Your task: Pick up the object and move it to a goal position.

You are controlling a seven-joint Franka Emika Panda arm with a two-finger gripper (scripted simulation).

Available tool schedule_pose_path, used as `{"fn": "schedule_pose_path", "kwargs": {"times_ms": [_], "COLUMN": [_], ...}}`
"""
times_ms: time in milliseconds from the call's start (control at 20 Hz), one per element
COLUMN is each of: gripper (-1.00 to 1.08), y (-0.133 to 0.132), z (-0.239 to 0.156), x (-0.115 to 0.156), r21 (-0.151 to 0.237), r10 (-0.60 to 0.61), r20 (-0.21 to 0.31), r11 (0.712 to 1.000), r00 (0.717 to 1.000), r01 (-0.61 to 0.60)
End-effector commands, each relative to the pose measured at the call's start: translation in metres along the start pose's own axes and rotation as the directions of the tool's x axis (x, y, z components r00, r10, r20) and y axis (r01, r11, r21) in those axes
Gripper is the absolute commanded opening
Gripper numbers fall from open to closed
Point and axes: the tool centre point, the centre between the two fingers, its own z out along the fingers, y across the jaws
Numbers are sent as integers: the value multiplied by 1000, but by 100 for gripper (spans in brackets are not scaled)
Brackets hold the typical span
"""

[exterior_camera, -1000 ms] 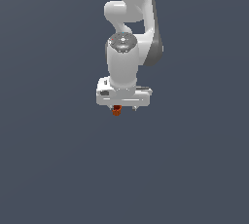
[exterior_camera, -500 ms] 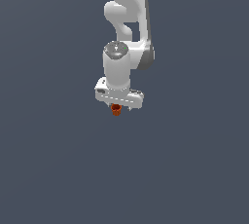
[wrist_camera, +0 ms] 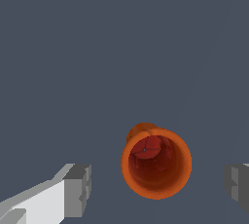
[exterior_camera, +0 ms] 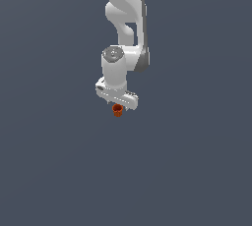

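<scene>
Plain slate-grey background fills both views. Under the white arm (exterior_camera: pixel 125 28), the gripper (exterior_camera: pixel 117 103) has its jaws spread wide; the orange-brown cup (wrist_camera: pixel 155 162) sits upright between the fingers (wrist_camera: pixel 77 190), touching neither.

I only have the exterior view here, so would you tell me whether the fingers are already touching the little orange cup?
Observer: No. In the wrist view both fingers stand apart from the cup, a gap on each side.
Operator: Thanks. Is the cup centred between them?
Observer: Roughly; the gaps look alike, though one finger is cut off at the frame edge.
Operator: Is it upright?
Observer: Its open mouth faces the wrist camera, and the inside looks empty.
</scene>
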Motion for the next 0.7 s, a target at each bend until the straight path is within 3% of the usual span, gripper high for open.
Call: {"fn": "schedule_pose_path", "kwargs": {"times_ms": [0,650], "gripper": [100,100], "y": [4,6], "z": [4,31], "x": [-4,-5], "r21": [0,0], "r10": [25,32], "r20": [-1,-1], "r11": [1000,1000], "r00": [1000,1000], "r01": [-25,-32]}}
